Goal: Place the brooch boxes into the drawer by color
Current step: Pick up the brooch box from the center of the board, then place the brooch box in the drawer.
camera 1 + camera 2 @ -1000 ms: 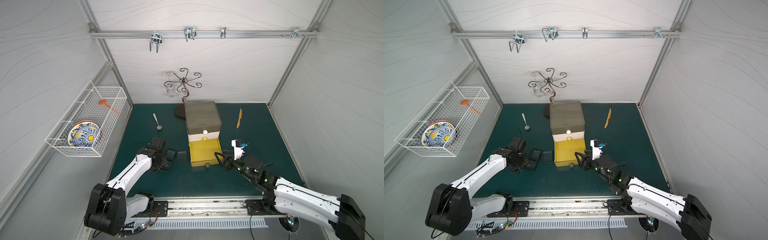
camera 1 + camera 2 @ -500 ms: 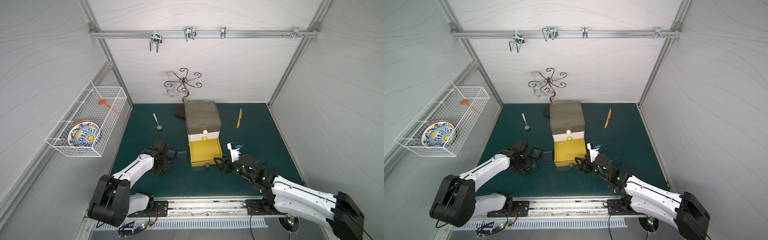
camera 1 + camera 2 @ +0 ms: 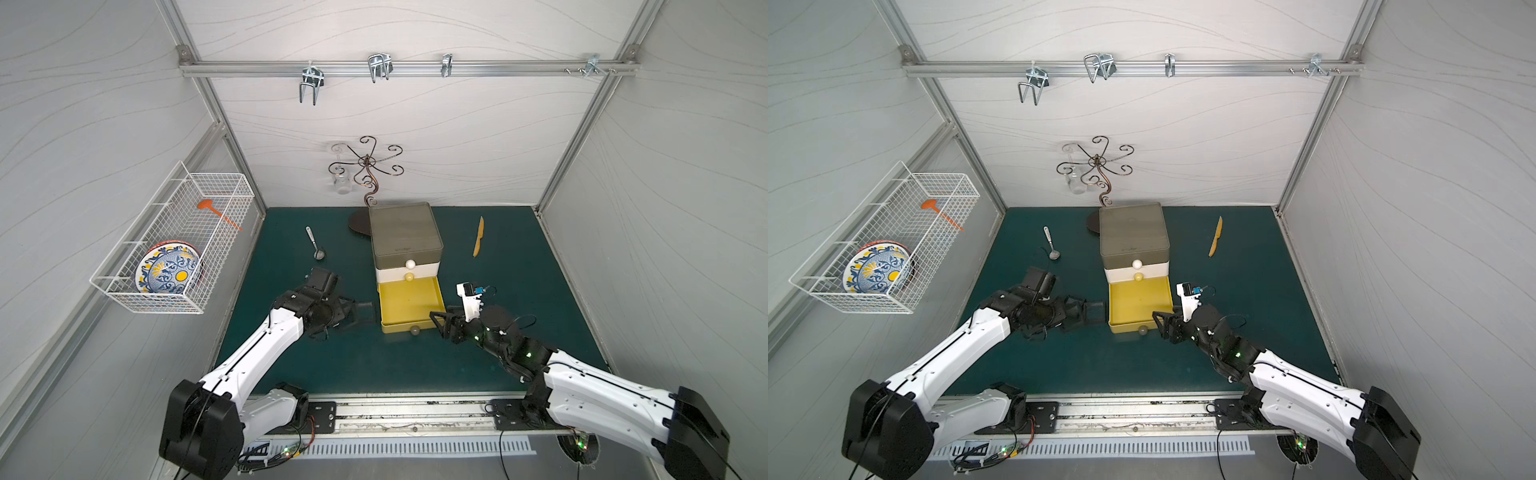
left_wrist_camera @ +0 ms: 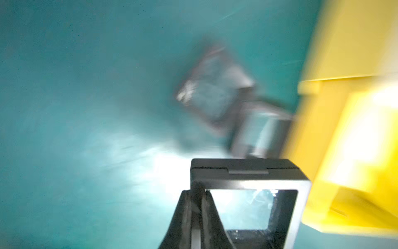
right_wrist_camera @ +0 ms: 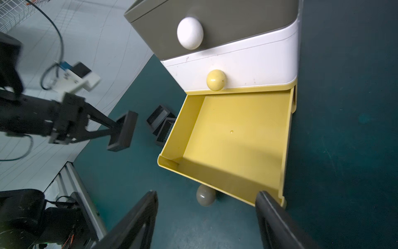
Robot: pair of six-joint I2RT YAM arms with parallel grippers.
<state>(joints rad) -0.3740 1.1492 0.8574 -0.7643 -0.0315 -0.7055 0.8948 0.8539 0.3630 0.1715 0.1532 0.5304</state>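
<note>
While the left gripper (image 4: 197, 192) is clamped tight on the rim of a flat, square, black-framed brooch box (image 4: 249, 172) above the teal mat (image 3: 291, 249), two more black boxes (image 5: 158, 116) lie side by side just beside the pulled-out yellow plastic bottom drawer (image 5: 237, 133). At the drawer's front hovers the right gripper (image 5: 206, 194), jaws wide apart, holding nothing.

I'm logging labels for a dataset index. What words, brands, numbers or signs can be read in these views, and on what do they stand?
No text can be read in any view.
Drawer chest, top face: a faint small mark near the front edge, too small to read.
Black brooch box and yellow drawer: no lettering shows.
</note>
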